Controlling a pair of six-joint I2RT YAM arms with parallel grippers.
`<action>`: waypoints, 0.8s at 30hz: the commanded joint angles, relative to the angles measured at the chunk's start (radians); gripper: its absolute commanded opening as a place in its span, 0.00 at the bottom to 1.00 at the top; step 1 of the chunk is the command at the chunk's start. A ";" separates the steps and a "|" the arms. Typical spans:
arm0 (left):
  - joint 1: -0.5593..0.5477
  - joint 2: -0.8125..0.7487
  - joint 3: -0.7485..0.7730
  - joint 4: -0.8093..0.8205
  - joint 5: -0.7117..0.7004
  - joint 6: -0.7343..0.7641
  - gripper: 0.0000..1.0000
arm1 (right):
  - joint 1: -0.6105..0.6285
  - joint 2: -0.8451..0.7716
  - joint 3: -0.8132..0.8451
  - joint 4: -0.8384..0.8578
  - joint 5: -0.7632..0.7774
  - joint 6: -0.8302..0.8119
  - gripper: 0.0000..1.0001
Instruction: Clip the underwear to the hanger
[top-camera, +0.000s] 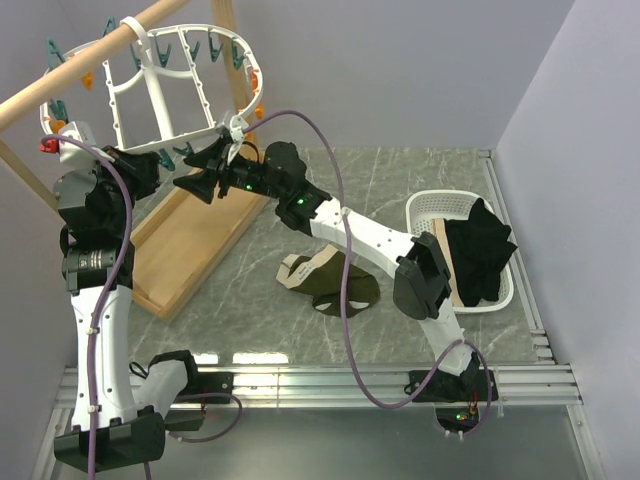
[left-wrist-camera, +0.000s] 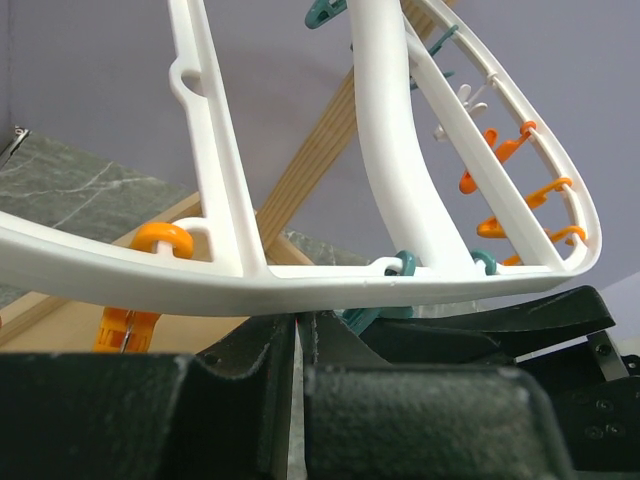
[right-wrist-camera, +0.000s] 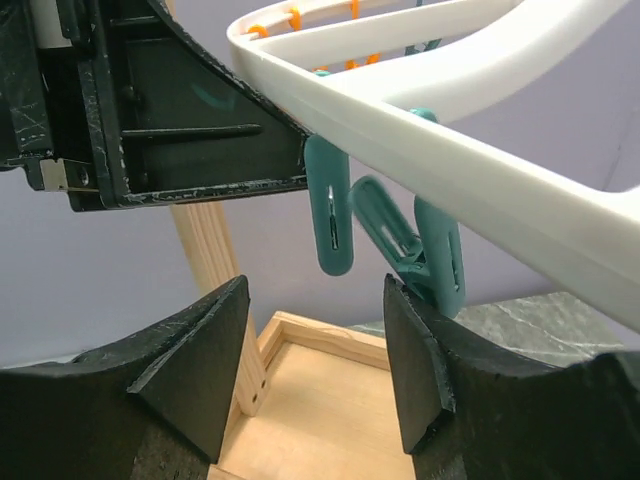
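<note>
The white oval hanger (top-camera: 180, 75) hangs from the wooden pole at the upper left, with teal and orange clothespins along its rim. My left gripper (top-camera: 163, 165) is shut at the hanger's lower rim (left-wrist-camera: 300, 285), its tips (left-wrist-camera: 297, 322) tucked under the white bar. My right gripper (top-camera: 200, 182) is open and empty just below the same rim. In the right wrist view teal clothespins (right-wrist-camera: 330, 215) hang above the gap (right-wrist-camera: 315, 290), and one touches the right finger. The olive-green underwear (top-camera: 335, 285), beige lining showing, lies on the table apart from both grippers.
The wooden stand's tray (top-camera: 190, 250) lies under the hanger and its pole (top-camera: 90, 60) crosses the upper left. A white basket (top-camera: 425, 210) at the right holds a black garment (top-camera: 480, 250) and a tan cloth (top-camera: 443, 250). Purple cables loop over the right arm.
</note>
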 joint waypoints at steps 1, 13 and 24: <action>0.005 -0.018 0.035 0.005 0.028 -0.005 0.06 | 0.022 0.020 0.045 0.057 0.025 -0.027 0.63; 0.003 -0.023 0.024 0.000 0.050 -0.008 0.06 | 0.025 0.072 0.131 0.066 0.072 -0.060 0.61; 0.003 -0.021 0.026 -0.014 0.067 -0.010 0.06 | 0.032 0.092 0.170 0.048 0.095 -0.076 0.44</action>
